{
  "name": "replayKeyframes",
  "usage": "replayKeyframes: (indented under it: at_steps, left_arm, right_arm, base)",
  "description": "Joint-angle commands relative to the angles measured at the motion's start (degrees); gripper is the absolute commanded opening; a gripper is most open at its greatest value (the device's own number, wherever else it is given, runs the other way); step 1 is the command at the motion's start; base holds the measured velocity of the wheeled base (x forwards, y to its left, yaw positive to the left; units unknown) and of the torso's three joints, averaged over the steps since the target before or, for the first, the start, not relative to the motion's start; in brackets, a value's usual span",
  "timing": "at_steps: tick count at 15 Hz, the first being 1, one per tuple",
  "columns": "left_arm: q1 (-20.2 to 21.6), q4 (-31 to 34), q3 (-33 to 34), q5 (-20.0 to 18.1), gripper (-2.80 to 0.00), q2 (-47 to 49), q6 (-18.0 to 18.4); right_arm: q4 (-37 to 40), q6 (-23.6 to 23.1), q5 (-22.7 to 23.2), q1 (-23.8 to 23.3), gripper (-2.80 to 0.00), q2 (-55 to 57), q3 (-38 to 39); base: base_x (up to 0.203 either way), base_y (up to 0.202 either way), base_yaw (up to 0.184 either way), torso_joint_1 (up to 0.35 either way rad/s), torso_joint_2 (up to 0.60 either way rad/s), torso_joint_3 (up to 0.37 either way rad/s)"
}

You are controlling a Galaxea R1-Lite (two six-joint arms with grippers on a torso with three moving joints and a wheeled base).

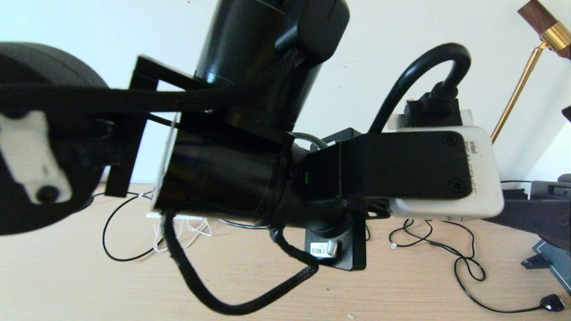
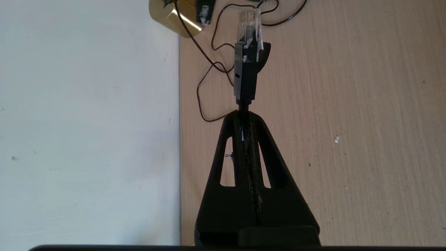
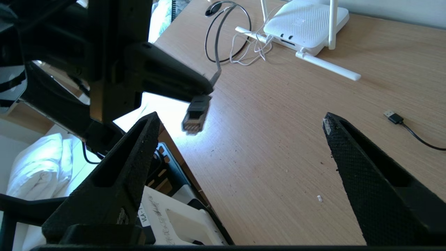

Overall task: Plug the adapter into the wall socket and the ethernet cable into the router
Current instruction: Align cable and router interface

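My left gripper point(image 2: 244, 116) is shut on the ethernet cable just behind its connector point(image 2: 245, 69), whose clear-tipped black plug sticks out past the fingertips above the wooden table point(image 2: 348, 139). In the right wrist view the same connector point(image 3: 195, 118) hangs from the left gripper's fingers point(image 3: 174, 75). My right gripper point(image 3: 240, 118) stands open a little away from it, with nothing between its fingers. The white router point(image 3: 306, 22) with its antennas lies far across the table, dark ports facing this way. The adapter and the wall socket are out of view. In the head view the left arm point(image 1: 232, 178) blocks most of the scene.
A thin white cord point(image 3: 251, 48) is tangled beside the router. A thin black cable with a small plug point(image 1: 553, 303) snakes over the table's right, and a USB plug point(image 3: 393, 116) lies there. A gold lamp point(image 1: 522, 84) stands at the back right. The table edge point(image 3: 181, 157) is close by.
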Motion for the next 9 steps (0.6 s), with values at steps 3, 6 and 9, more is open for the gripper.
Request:
replayKeyframes:
  at_steps: [3,6,9]
  left_arm:
    - [0.95,-0.15,-2.3,-0.59,-2.8,2.53,0.1]
    - [0.95,-2.81,-3.9,-0.6,-2.8,4.06,0.1]
    - [0.95,-2.82,-3.9,-0.6,-2.8,4.21,0.19]
  right_arm:
    - [-0.22,0.33,-0.27,0.07,0.0,-0.06,-0.03]
    - [-0.31,0.37,-0.27,0.15,0.0,-0.06,0.06]
    - [-1.54,0.44,-0.29,0.11,0.0,-0.03,0.37]
  base:
    - [0.0,0.0,0.0,0.0,0.0,0.0]
    - [0.0,0.0,0.0,0.0,0.0,0.0]
    - [0.0,0.0,0.0,0.0,0.0,0.0]
